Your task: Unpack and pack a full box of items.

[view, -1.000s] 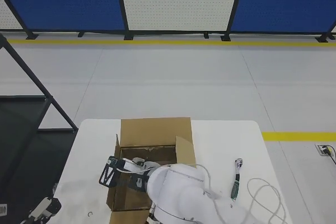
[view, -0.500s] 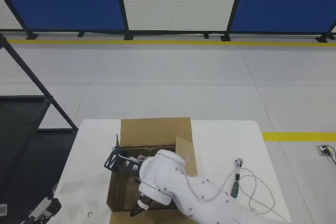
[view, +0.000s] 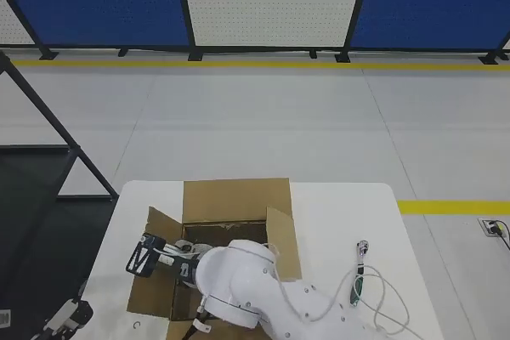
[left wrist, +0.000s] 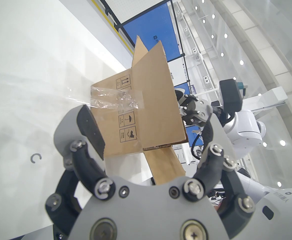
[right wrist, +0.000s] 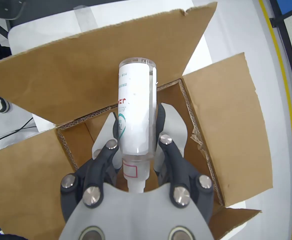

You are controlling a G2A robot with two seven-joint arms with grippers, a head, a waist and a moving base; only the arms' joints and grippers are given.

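- I see the brown corrugated cardboard box [view: 236, 201] standing on the white table [view: 340, 212], with all four of its top flaps folded outward.
- The right gripper [right wrist: 137, 121] is clamped on the white cylindrical bottle with a clear end [right wrist: 136, 101]. Its fingers [right wrist: 161, 116] press on both sides of the body, close to the neck.
- The bottle hangs above the box. Its clear end is over the edge between the opening and one outward flap.
- In the top view, the right arm reaches across the box, and its gripper is above the flap on my left.
- The left gripper [left wrist: 148, 123] has its fingers spread apart. It faces an outer wall of the box that carries a strip of clear tape [left wrist: 116, 98].
- A slim black-and-green tool [view: 358, 274] lies on the table to the right of the box, well apart from it.
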